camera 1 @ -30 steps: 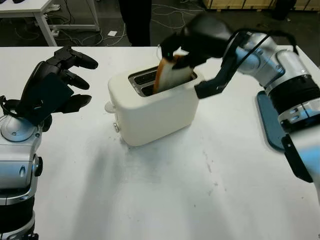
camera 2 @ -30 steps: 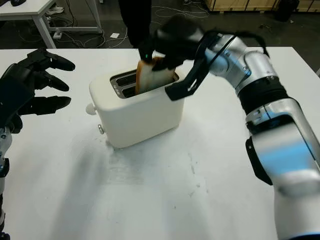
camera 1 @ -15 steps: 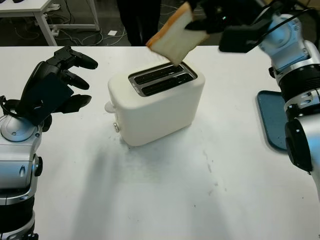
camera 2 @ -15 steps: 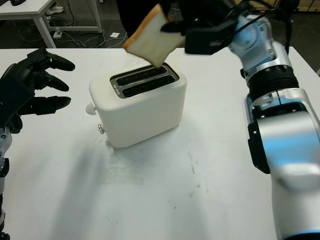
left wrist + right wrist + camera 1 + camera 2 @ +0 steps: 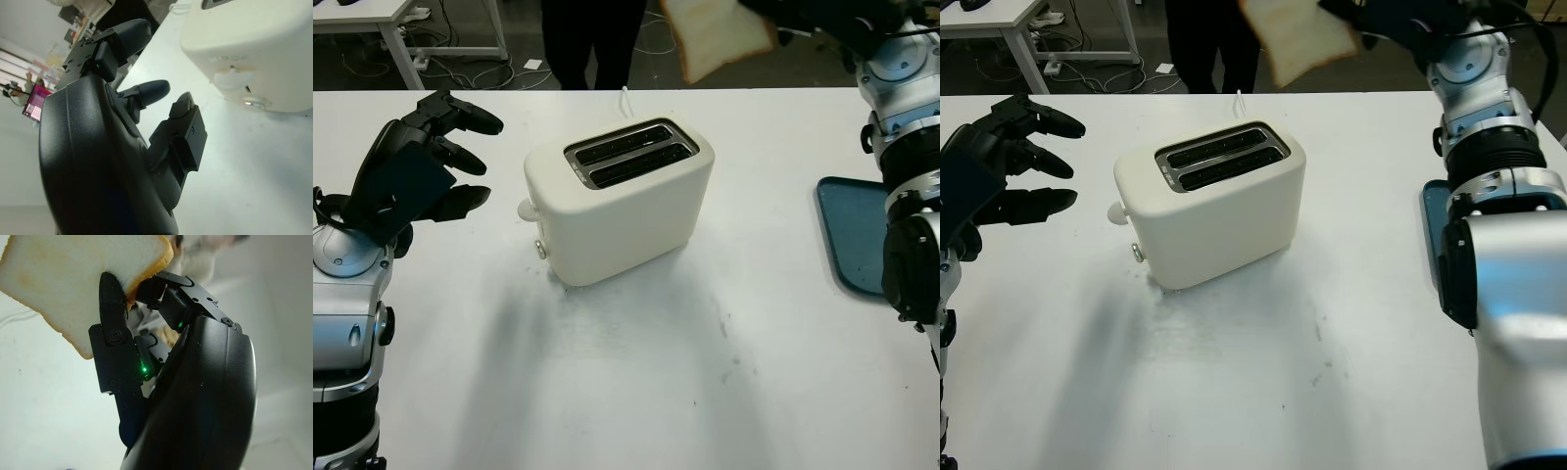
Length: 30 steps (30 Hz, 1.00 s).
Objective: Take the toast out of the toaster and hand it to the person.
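Observation:
A cream two-slot toaster (image 5: 619,201) stands mid-table with both slots bare. The slice of toast (image 5: 717,36) hangs high above the table's far edge, behind and to the right of the toaster, pinched in my right hand (image 5: 781,12). In the right wrist view the black fingers (image 5: 111,308) press on the toast (image 5: 73,284) at one edge. A person in dark trousers (image 5: 590,41) stands just beyond the far edge, left of the toast. My left hand (image 5: 421,166) hovers open over the table left of the toaster (image 5: 264,54).
A dark blue tray (image 5: 852,235) lies at the table's right edge under my right arm. A white cable (image 5: 628,98) runs from the toaster's back. Another white table (image 5: 372,20) and floor cables sit far left beyond the table.
My right hand has lifted the toast out of the toaster slot and carried it up and to the right, toward the far edge. The left hand has stayed put.

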Available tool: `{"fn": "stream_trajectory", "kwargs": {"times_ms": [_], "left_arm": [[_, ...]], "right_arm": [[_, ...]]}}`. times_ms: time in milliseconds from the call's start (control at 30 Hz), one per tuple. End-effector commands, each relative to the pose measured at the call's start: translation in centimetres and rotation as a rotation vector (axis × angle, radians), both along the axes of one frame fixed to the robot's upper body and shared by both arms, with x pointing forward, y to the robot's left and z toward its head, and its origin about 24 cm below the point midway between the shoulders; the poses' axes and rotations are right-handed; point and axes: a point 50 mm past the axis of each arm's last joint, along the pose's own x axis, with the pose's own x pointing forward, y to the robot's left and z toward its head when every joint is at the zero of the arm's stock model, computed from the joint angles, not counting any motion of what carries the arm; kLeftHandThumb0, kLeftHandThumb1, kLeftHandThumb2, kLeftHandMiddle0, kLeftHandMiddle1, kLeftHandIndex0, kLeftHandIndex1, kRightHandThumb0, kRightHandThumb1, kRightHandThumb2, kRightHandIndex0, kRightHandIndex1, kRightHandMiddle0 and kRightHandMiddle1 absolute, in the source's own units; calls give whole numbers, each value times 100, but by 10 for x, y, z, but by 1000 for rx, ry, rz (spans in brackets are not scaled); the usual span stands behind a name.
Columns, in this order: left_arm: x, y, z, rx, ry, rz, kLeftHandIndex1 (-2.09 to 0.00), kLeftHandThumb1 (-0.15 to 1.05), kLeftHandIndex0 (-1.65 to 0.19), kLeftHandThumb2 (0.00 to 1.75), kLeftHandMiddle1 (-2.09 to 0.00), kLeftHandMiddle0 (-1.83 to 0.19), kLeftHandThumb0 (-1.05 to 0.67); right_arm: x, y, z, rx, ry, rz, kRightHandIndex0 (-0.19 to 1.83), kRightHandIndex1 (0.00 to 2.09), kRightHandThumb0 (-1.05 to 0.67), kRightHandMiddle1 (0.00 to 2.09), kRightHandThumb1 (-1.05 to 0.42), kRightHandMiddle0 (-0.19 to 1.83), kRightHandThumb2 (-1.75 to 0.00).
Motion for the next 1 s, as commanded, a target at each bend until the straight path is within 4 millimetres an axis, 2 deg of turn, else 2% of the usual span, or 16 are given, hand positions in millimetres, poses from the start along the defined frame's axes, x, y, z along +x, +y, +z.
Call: {"fn": "stream_trajectory", "kwargs": {"times_ms": [0,133,267,333,433,567,767,800,833,867,900,967], "left_arm": [[-2,3,1,8,-6,4,-120,92,-23,31,-151,-23,43],[-1,3,1,6,-5,2,-120,92,-23,31,-151,-24,44],[-1,4,2,5,1,-3,-120,92,-22,32,-151,-23,44],[-1,4,2,14,-2,-9,-120,92,-23,32,-151,-24,46],[-1,4,3,17,4,-4,-119,92,-22,32,-150,-23,45],[-1,5,3,5,5,-2,-119,92,-22,32,-150,-23,46],[0,6,4,9,4,-8,-119,92,-23,30,-150,-24,46],[0,6,4,12,6,-6,-119,92,-23,30,-150,-24,46],[0,6,4,14,5,-9,-119,92,-23,30,-150,-24,46],[0,6,4,15,5,-12,-119,92,-23,30,-150,-24,46],[0,5,4,16,4,-16,-119,92,-23,31,-150,-25,47],[1,5,4,20,0,-20,-119,92,-24,30,-151,-26,48]], "right_arm": [[0,-11,-16,66,35,-50,91,175,-38,175,-92,73,-23],[0,-16,-33,73,47,-113,88,175,-36,175,-92,70,-23],[2,-14,-50,115,63,-190,92,175,-38,175,-92,74,-19],[2,-11,-58,113,60,-228,90,175,-34,175,-92,73,-17],[2,-6,-66,120,52,-254,87,175,-30,168,-92,74,-14],[3,-1,-77,201,97,-229,88,175,-20,174,-92,69,-19],[5,7,-86,256,145,-251,88,175,-21,175,-92,70,-21],[5,8,-87,265,154,-261,85,154,-22,175,-92,68,-20],[5,9,-88,265,154,-272,86,142,-22,175,-92,67,-20],[5,11,-89,262,153,-276,84,146,-21,174,-92,65,-19],[5,12,-91,259,151,-276,80,163,-19,174,-92,65,-18],[5,14,-93,259,158,-274,81,171,-18,175,-92,64,-17]]}}
